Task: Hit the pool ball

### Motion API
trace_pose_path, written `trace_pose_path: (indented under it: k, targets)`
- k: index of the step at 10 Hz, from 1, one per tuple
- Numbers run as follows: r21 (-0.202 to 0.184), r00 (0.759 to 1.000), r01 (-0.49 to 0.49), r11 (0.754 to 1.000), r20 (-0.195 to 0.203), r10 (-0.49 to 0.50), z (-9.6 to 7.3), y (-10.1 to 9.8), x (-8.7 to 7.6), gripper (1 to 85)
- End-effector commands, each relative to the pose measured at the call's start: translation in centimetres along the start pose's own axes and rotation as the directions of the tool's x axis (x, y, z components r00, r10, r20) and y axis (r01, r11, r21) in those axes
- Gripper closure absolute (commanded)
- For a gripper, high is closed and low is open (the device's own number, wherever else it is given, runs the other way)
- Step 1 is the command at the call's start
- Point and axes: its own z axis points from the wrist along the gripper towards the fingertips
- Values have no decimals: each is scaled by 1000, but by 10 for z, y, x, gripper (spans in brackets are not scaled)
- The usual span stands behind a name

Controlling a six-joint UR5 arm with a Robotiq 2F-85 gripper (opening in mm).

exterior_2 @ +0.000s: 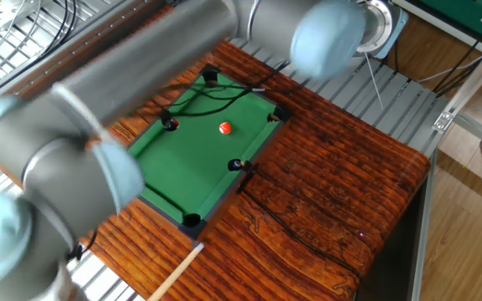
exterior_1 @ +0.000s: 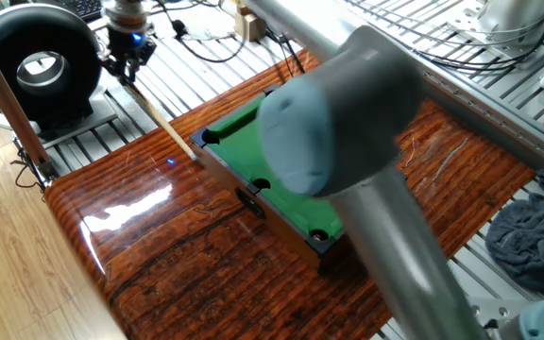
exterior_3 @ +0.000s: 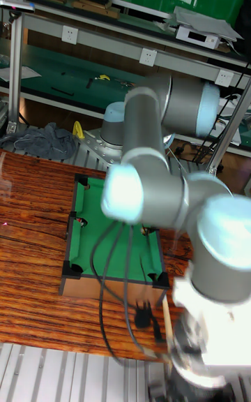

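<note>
The gripper (exterior_1: pixel 127 71) has its fingers pinched on the upper end of a wooden cue stick (exterior_1: pixel 163 127), which slants down toward the corner of the small pool table (exterior_2: pixel 182 180). The pool ball (exterior_2: pixel 225 128) sits on the green felt, nearer the far end, beyond the side pockets and apart from the rails. The cue tip (exterior_2: pixel 197 248) appears to lie just outside the near corner, though arm blur hides detail.
</note>
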Motion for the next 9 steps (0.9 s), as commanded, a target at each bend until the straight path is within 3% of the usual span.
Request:
trace_pose_path:
  k: [1,4,6,7,9]
  targets:
    - [-36,998,58,998,-10,-58,-14,4,36,847]
    - [-14,998,63,998,11,-63,-1,4,34,847]
    - [-30,999,37,999,6,-37,-17,16,31,843]
    - [-60,1000,10,998,4,-10,-20,23,30,843]
    - [-66,999,-42,997,-26,40,-22,22,37,843]
